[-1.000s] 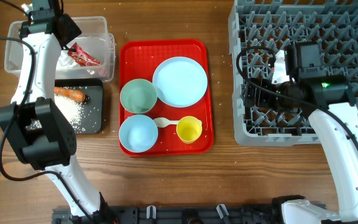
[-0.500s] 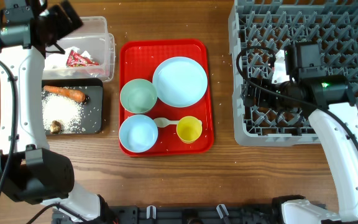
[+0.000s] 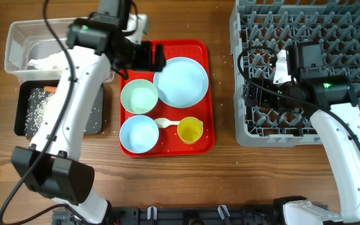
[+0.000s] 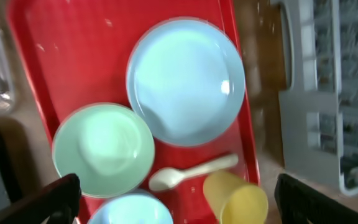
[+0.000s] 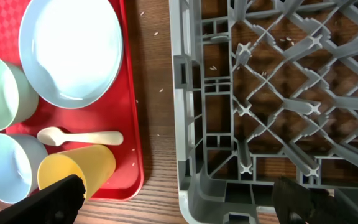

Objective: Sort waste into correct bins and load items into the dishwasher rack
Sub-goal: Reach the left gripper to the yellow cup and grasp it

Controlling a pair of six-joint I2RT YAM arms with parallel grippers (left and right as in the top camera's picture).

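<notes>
Dishwasher rack (image 5: 272,93) lies beneath and ahead of the right fingers (image 5: 61,196), which are spread wide with nothing between them. That arm hovers over the rack's corner nearest the red tray (image 4: 61,56), probably to keep out of the way while the other arm works. The left fingers (image 4: 55,196) are also spread and empty, hanging above the red tray, where all the dishes sit in one tight group on the table (image 3: 167,181). Ahead of the left fingers the light blue plate (image 4: 185,81) lies flat. The pale green bowl (image 4: 103,149) sits closer, toward the finger at the left edge of the wrist view, its rim meeting the plate's. Between the two fingers lie the white spoon (image 4: 191,173) and, nearer the other finger, the yellow cup (image 4: 235,198), mouth up. The light blue bowl (image 4: 129,211) is beyond the green one, toward the tray's near side. Well off to the side of these fingers, the crumpled napkin (image 3: 42,61) rests in the clear tub (image 3: 17,37) and rice (image 3: 39,106) lies scattered in the black tray (image 3: 24,119). The arm hides part of both bins, so the other waste cannot be checked. Sorting looks largely done and loading not yet begun. I cannot tell which dish the wide spread is meant for.
</notes>
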